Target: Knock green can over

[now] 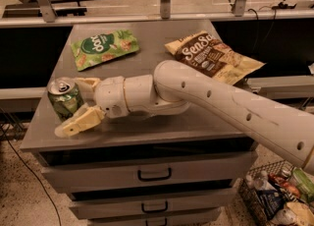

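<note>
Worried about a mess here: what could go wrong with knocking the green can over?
The green can stands near a front corner of the cabinet top, so once tipped it may roll off onto the floor. The open gripper has a finger on either side of the can; a sideways push from there might slide it toward the edge instead of toppling it.
</note>
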